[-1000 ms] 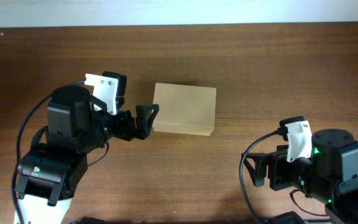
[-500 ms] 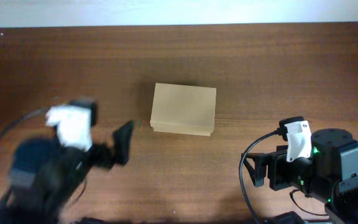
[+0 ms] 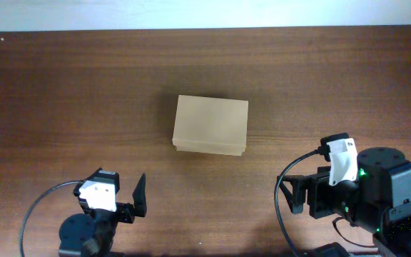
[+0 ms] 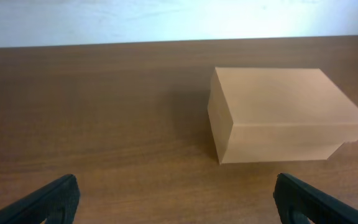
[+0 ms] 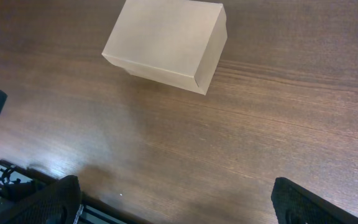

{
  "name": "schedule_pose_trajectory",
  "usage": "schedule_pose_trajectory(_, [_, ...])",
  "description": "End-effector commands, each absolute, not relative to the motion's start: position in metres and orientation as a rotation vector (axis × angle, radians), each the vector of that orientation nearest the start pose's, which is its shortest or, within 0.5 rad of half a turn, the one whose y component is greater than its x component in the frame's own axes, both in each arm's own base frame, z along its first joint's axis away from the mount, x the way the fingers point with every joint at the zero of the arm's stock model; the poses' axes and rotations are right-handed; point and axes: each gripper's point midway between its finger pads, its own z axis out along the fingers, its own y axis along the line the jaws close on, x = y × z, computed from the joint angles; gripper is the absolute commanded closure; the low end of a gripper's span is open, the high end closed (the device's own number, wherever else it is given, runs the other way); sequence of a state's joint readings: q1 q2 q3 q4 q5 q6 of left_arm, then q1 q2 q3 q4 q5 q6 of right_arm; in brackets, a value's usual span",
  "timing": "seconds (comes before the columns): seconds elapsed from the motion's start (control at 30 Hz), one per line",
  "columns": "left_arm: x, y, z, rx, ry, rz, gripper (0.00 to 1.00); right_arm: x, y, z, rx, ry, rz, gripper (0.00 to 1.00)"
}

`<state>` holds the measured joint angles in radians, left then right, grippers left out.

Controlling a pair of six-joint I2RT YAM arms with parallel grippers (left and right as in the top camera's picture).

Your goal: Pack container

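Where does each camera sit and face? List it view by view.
Left wrist: on the left gripper, low, facing the closed cardboard box; its open fingertips show.
Right wrist: on the right gripper, higher, angled down at the box; its open fingertips show.
Overhead: above the table, looking straight down; both grippers show.
Shared: all three see the box.

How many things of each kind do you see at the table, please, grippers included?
Cardboard box: 1
Grippers, jaws open (left gripper, right gripper): 2
Total: 3
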<state>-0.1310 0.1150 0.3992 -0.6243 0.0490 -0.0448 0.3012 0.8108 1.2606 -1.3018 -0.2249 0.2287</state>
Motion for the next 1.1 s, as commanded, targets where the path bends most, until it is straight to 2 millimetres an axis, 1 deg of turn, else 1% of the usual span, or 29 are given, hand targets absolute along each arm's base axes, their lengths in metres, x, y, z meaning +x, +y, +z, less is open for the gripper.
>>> schedule_pose_trajectory(0.0, [0.204, -0.037, 0.173, 0.133, 1.908, -0.170, 0.01, 0.173, 0.093, 0.287, -0.200, 2.439, 0.498, 0.01])
schedule_pose_trajectory(0.13, [0.205, -0.044, 0.145, 0.156, 1.929, -0.202, 0.01, 0.173, 0.093, 0.287, -0.200, 2.439, 0.498, 0.01])
schedule_pose_trajectory(0.2, [0.207, -0.044, 0.134, 0.139, 1.949, -0.217, 0.01, 0.173, 0.093, 0.287, -0.200, 2.439, 0.498, 0.01])
schedule_pose_trajectory(0.27, [0.207, -0.044, 0.119, 0.113, 1.985, -0.233, 0.00, 0.173, 0.093, 0.287, -0.200, 2.439, 0.498, 0.01])
schedule_pose_trajectory(0.3, [0.207, -0.044, 0.116, 0.111, 1.992, -0.233, 0.01, 0.173, 0.093, 0.287, -0.200, 2.439, 0.498, 0.01])
schedule_pose_trajectory(0.4, [0.206, -0.044, 0.115, 0.110, 1.997, -0.232, 0.00, 0.173, 0.093, 0.287, -0.200, 2.438, 0.498, 0.01])
schedule_pose_trajectory(0.43, [0.205, -0.044, 0.111, 0.110, 2.015, -0.232, 0.01, 0.173, 0.093, 0.287, -0.200, 2.439, 0.498, 0.01])
schedule_pose_trajectory(0.87, [0.205, -0.044, 0.112, 0.110, 2.014, -0.232, 0.01, 0.173, 0.093, 0.287, -0.201, 2.438, 0.497, 0.01])
schedule_pose_trajectory(0.9, [0.205, -0.044, 0.112, 0.110, 2.014, -0.232, 0.00, 0.177, 0.082, 0.286, -0.251, 2.422, 0.386, 0.01])
schedule_pose_trajectory(0.93, [0.205, -0.044, 0.112, 0.110, 2.014, -0.232, 0.00, 0.181, 0.075, 0.288, -0.278, 2.391, 0.317, 0.01])
schedule_pose_trajectory(1.0, [0.205, -0.044, 0.112, 0.110, 2.014, -0.232, 0.01, 0.187, 0.076, 0.294, -0.401, 2.264, 0.260, 0.01])
schedule_pose_trajectory(1.07, [0.205, -0.044, 0.112, 0.110, 2.014, -0.232, 0.01, 0.191, 0.077, 0.289, -0.444, 2.167, 0.241, 0.01])
